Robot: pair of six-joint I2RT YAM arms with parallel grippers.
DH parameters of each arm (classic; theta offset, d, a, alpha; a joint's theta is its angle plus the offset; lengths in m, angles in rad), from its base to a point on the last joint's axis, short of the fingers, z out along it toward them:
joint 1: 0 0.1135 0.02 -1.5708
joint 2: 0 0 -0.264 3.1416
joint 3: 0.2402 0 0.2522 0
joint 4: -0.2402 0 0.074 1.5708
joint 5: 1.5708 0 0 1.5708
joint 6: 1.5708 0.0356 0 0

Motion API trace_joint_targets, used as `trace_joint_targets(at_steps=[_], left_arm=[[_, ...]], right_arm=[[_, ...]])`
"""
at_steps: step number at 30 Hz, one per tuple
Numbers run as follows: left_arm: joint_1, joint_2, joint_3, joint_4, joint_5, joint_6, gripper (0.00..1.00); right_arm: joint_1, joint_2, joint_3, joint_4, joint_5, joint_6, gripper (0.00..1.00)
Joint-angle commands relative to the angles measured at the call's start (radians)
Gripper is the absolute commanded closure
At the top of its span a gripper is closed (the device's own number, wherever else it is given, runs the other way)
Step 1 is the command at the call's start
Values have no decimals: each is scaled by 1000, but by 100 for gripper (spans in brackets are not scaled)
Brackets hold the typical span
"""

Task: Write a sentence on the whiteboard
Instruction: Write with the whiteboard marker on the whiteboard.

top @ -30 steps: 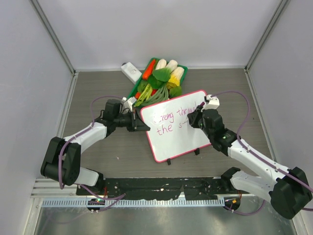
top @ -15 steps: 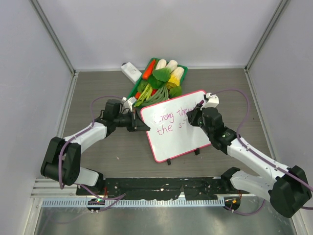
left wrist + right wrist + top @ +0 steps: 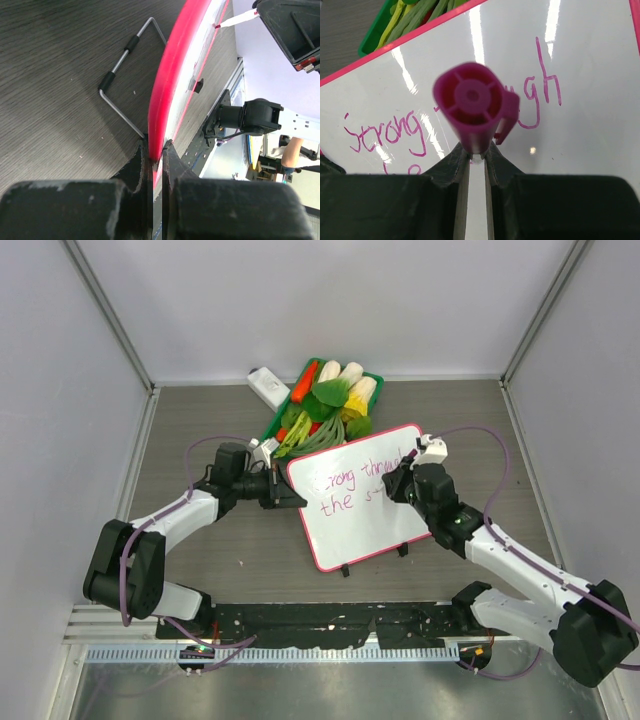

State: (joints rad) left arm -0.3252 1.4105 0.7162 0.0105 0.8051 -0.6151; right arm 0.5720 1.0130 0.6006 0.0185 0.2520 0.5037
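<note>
My left gripper (image 3: 156,150) is pinched tight on the left rim of the flat white, pink-rimmed whiteboard (image 3: 375,530), which is propped just before the green vegetable basket (image 3: 378,377). The thin magenta handwritten sentence (image 3: 345,487) starts "Strong". My right gripper (image 3: 398,483) clamps a magenta plastic marker (image 3: 472,107), with its tip on the board.

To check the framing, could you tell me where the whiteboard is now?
In the top view, the whiteboard sits mid-table, in front of the green basket, its left edge clamped by the left gripper.
</note>
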Motion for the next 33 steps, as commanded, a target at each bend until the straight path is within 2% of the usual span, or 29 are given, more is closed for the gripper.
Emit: trace_joint_targets(at_steps=[1,15,33], left_arm=[[11,-8,9,-41,-150,87,100],[9,-10,8,-43,-150,84,100],[9,-15,6,-41,-153,86,100]], right_arm=[[-4,-30,-27,-12,-8,1,99],[-3,-62,-71,-55,-5,-4,98],[-3,-44,8,-35,56,-30,99]])
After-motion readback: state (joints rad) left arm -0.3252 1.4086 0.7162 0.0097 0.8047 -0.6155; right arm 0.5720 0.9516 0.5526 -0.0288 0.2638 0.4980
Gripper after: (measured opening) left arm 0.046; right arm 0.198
